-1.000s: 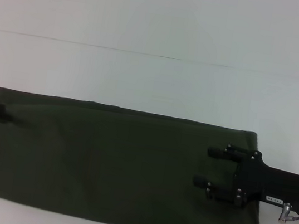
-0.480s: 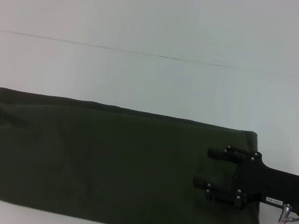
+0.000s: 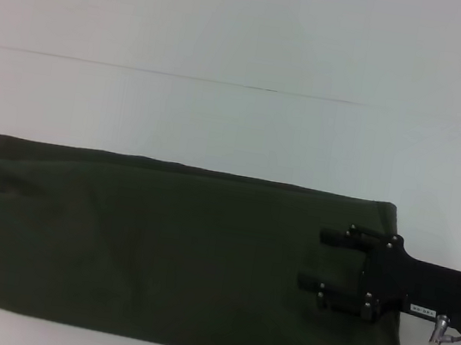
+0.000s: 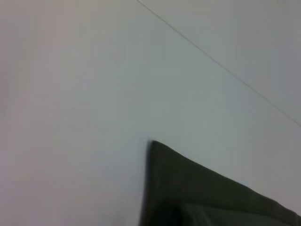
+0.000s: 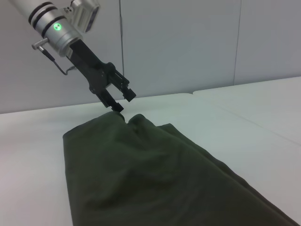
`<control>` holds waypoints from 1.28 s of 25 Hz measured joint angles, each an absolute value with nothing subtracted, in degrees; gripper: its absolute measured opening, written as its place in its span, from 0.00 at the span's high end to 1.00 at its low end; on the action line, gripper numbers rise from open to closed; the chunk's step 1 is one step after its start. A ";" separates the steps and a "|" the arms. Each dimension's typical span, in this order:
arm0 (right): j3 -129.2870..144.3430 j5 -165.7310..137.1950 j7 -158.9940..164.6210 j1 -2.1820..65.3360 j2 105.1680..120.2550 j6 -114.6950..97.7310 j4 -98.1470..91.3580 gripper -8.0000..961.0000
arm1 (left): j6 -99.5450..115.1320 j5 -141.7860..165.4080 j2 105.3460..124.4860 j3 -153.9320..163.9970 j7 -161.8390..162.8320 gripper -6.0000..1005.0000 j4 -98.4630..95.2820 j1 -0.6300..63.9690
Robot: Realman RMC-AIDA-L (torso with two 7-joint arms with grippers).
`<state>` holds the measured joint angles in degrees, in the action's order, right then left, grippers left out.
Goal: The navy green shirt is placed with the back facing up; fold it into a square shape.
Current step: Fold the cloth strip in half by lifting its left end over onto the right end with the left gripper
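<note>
Navy green shirt [image 3: 183, 257] cloth lies under my right end effector [image 3: 312, 256], which shows at the lower right of the head view with its two black fingers [image 3: 335, 237] spread apart, flat over the garment's right-hand part and clamped on nothing. My left end effector [image 5: 119, 102] shows only as a dark tip at the left edge of the head view; in the right wrist view it sits in the upper left of the frame, its fingertips down at the far edge of the shirt beside a small raised pucker of fabric, and they are parted, not pinching the cloth. The shirt itself is a long, dark olive band stretching across the lower half of the head view, plain side up, its near edge close to the bottom of the frame. In the left wrist view one corner of it [image 4: 188, 188] pokes in at the lower middle. It rests on a white tabletop [image 3: 237, 130], which also fills the top of the head view.
</note>
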<state>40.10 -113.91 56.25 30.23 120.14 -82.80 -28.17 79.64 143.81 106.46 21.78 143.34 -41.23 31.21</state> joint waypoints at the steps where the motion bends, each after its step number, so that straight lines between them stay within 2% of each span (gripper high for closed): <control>1: 40.09 -113.91 56.25 30.24 120.14 -82.80 -28.16 0.20 | 80.28 143.75 106.40 21.79 143.14 0.15 -41.24 31.28; 6: 40.07 -113.91 56.31 30.49 120.15 -82.80 -28.13 0.20 | 86.82 143.21 105.76 21.59 142.65 0.15 -41.53 32.03; 13: 40.18 -113.91 56.34 30.87 120.15 -82.46 -28.13 0.20 | 84.27 143.38 107.29 22.68 142.36 0.15 -40.03 32.24; 29: 40.07 -113.84 56.34 31.01 120.15 -82.25 -28.21 0.20 | 75.25 143.69 108.09 25.16 141.94 0.15 -35.88 32.16; 32: 40.07 -113.71 56.34 31.02 120.14 -82.18 -28.22 0.20 | 76.12 143.52 107.73 24.88 142.09 0.15 -36.16 32.18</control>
